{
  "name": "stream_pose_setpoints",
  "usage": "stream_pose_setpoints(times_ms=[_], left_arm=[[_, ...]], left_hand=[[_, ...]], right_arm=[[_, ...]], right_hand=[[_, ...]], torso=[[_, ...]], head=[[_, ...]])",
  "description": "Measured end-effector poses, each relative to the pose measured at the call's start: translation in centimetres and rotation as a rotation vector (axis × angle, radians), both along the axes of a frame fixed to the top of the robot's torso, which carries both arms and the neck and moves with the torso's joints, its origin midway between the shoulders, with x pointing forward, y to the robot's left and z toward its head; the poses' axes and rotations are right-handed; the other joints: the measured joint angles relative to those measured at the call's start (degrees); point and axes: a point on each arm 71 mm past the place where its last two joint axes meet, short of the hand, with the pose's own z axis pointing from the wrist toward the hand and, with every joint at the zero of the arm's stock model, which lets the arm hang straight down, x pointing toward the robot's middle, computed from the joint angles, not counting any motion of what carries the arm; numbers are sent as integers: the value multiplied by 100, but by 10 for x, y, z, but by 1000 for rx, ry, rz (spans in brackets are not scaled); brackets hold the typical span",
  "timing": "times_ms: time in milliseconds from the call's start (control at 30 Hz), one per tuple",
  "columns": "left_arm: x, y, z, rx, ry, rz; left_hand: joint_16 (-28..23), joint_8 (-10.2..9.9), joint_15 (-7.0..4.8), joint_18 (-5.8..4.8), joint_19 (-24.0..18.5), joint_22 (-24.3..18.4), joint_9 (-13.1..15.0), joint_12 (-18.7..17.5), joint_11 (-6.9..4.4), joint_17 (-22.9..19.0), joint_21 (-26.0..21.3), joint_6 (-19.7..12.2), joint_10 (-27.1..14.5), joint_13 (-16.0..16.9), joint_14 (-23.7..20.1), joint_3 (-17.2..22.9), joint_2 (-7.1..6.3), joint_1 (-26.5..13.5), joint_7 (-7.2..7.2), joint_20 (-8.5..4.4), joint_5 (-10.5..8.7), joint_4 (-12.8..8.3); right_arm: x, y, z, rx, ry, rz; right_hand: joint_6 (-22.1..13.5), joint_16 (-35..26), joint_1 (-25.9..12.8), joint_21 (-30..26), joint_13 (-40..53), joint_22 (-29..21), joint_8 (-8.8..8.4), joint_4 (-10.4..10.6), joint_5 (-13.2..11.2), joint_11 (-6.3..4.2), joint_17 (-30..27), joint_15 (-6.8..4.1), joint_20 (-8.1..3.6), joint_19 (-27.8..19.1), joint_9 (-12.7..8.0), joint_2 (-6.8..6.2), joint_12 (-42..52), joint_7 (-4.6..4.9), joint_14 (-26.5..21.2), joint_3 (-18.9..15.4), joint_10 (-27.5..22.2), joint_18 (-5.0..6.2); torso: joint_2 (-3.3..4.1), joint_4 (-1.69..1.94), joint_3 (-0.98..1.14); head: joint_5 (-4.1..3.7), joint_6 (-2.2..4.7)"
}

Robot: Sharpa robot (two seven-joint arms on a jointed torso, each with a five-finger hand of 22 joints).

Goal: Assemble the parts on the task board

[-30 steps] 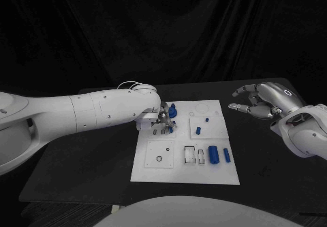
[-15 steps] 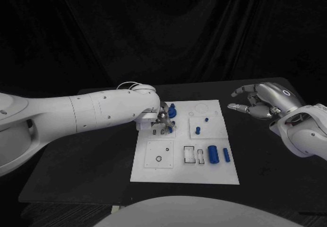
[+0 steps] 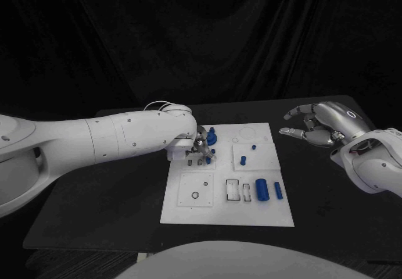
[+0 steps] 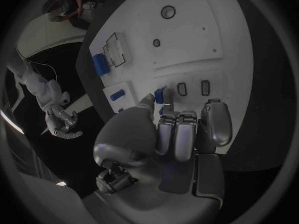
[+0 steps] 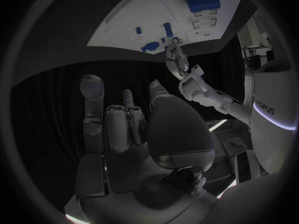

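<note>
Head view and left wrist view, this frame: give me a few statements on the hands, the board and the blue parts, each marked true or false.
1. The left hand is over the white board. True.
2. The right hand rests on the board. False: it hangs off the board's right side, above the black table, and holds nothing.
3. The left hand's fingers are at a small blue part beside two rectangular slots. True.
4. The large blue cylinder lies at the board's far left corner. False: it lies on the right half, toward the near edge.
5. The board is tilted up on one edge. False: it lies flat.
</note>
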Motion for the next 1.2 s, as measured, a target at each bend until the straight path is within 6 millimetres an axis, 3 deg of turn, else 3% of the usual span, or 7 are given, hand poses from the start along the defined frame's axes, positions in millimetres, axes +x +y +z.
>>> stream_pose_setpoints(times_ms=[400, 567, 667, 767, 900, 1067, 1200], left_arm=[[0, 0, -1, 2, 6, -3], [-1, 2, -1, 0, 7, -2], [-2, 5, -2, -3, 7, 2], [-3, 10, -2, -3, 7, 9], [-5, 16, -2, -4, 6, 20], [-6, 21, -2, -6, 1, 31], [-6, 26, -1, -7, -4, 42]], left_hand=[[0, -66, -3, 0, 0, 28, 113, 0, -36, 0, -23, 104, -10, 2, -3, 266, -58, 103, -60, 0, 50, -161], [0, -169, -54, 0, -8, 50, 235, -1, -60, 0, -46, 134, 5, 2, -10, 614, -110, 178, -71, -33, 400, -290], [0, -237, -67, 0, 0, 62, 371, -4, -83, 0, -69, 136, 19, -3, -1, 842, -253, 150, -72, -42, 826, -200], [0, -274, -76, 0, 0, 70, 447, -6, -112, 0, -70, 167, 43, -15, -10, 1147, -390, 63, -54, -42, 963, -243], [0, -323, -76, 0, 21, 112, 684, -6, -96, 0, -104, 185, 9, -13, -10, 1828, -735, -186, -38, -62, 1367, -193], [0, -322, -75, 0, 21, 132, 855, -6, -96, 0, -104, 210, 9, -13, -10, 2328, -955, -397, -38, -62, 1405, -202], [0, -322, -75, 0, 21, 158, 893, -6, -96, 0, -104, 218, 9, -13, -10, 2426, -985, -428, -31, -62, 1405, -211]], right_arm=[[1, 0, -1, 3, 4, -1], [1, -1, -2, 3, 7, -2], [1, -1, -3, 2, 9, -3], [0, -2, -4, 2, 12, -5], [0, -3, -5, 1, 16, -7], [0, -3, -7, 1, 23, -9], [0, -4, -8, 1, 29, -10]], right_hand=[[8, 0, 0, -23, 0, 0, 0, 0, 0, 0, 0, 0, 0, 0, 1, 0, 0, 8, 0, 0, 0, 0], [8, 0, 0, -23, 0, 0, 0, 0, 0, 0, 0, 0, 0, 0, 1, 0, 0, 8, 0, 0, 0, 0], [29, 0, 0, -23, 0, 1, 0, 0, -23, 0, -12, 0, 0, 0, 1, 0, 0, -12, 0, 0, 0, 0], [29, 0, 0, -23, 0, 1, 0, 0, -23, -1, -13, 0, 0, 0, 1, 0, 0, -12, 0, 0, 0, 0], [29, 0, 0, -44, 0, -6, 0, 0, -23, -1, -21, 0, 0, 0, 1, 0, -22, -12, 0, 0, 0, 0], [29, 0, -1, -44, 0, -6, 0, 0, -23, 0, -21, 0, 0, 0, -4, 0, -22, -12, 0, 0, 0, 0], [29, 0, -1, -44, 0, -6, 0, 0, -23, -1, -24, 0, 0, 0, -4, 0, -49, -12, 0, 0, 0, 0]], torso=[[-2, 0, 2], [-2, 1, 2], [-2, 0, 2], [-3, 0, 2], [-4, 1, 2], [-4, 1, 2], [-5, 4, 2]], head=[[-21, 0], [-10, 0], [-4, 0], [0, 0], [1, 0], [1, 0], [-6, 0]])
